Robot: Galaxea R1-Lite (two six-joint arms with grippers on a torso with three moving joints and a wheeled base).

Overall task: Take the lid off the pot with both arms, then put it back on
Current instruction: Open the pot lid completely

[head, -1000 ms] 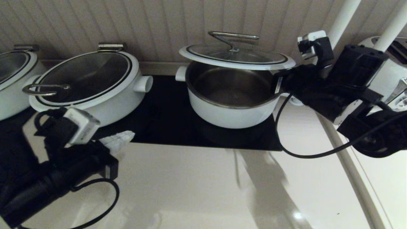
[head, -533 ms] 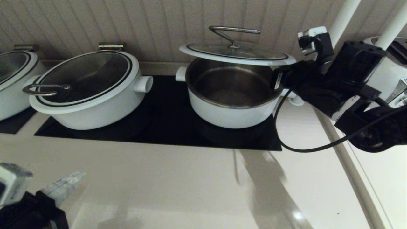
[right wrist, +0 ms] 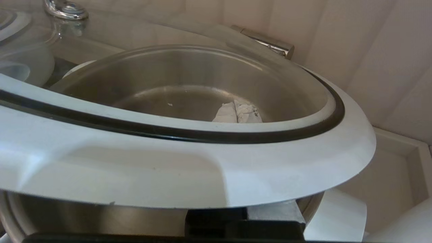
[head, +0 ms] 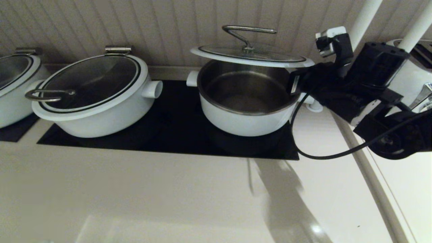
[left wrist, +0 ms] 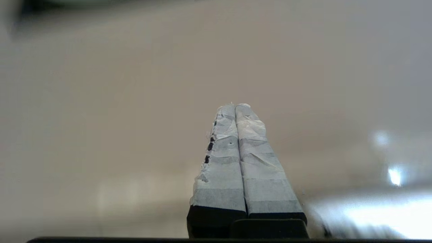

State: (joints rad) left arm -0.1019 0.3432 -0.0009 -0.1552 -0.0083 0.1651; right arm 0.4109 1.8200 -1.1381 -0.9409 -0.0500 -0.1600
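Observation:
The glass lid (head: 251, 55) with its bent steel handle (head: 248, 33) hovers just above the deep white pot (head: 243, 121), whose steel inside is open to view. My right arm (head: 341, 91) reaches in from the right under the lid's right rim. In the right wrist view the lid's white rim (right wrist: 168, 162) lies on top of my right gripper (right wrist: 238, 113), whose cloth-covered tips show through the glass, pressed together under the lid. My left gripper (left wrist: 235, 106) is shut and empty over bare beige countertop, out of the head view.
A wider white pot with a loop-handled lid (head: 91, 91) sits left on the black cooktop (head: 168, 135), another (head: 13, 84) at the far left. A white appliance (head: 415, 77) and two white poles stand at the right. The panelled wall is close behind.
My left arm has drawn back down and to the left, out of the head view. The lid has risen slightly on my right gripper.

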